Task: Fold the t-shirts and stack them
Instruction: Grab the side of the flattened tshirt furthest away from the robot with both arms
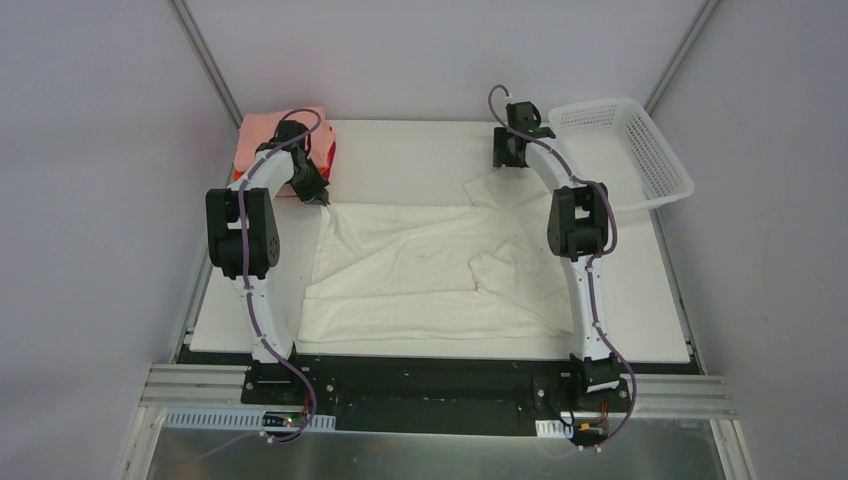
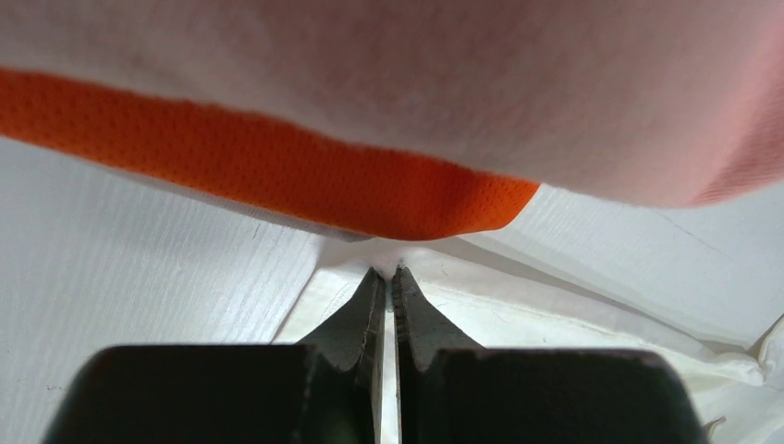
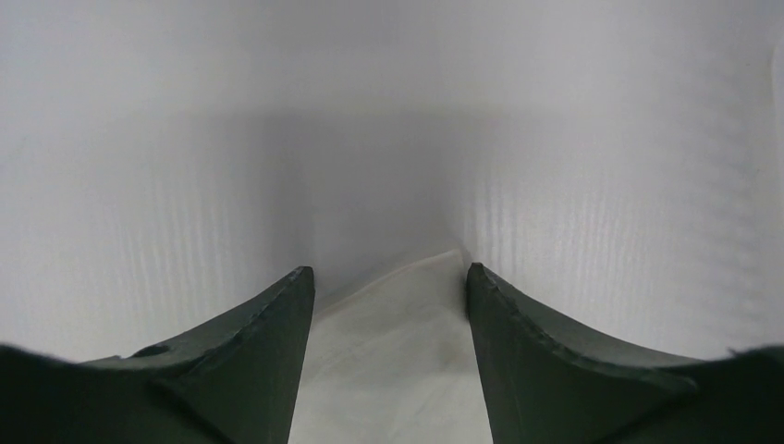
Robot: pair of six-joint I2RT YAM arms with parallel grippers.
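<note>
The cream shirt lies spread mid-frame on the worktop. The left claw pinches its upper-left corner, while the right claw gapes empty over the upper-right sleeve, apparently needing to close there before folding.

The spread cream-white shirt in the middle of the top view is plain, without print. At the upper left, the salmon-pink shirt tops a stack, and the crimson-red shirt shows as an edge at its right. In the left wrist view the orange shirt has a fine dotted mesh weave. The basket at the upper right is white lattice. The table is white and faintly ribbed. The left gripper is black and the right gripper is dark grey.
</note>
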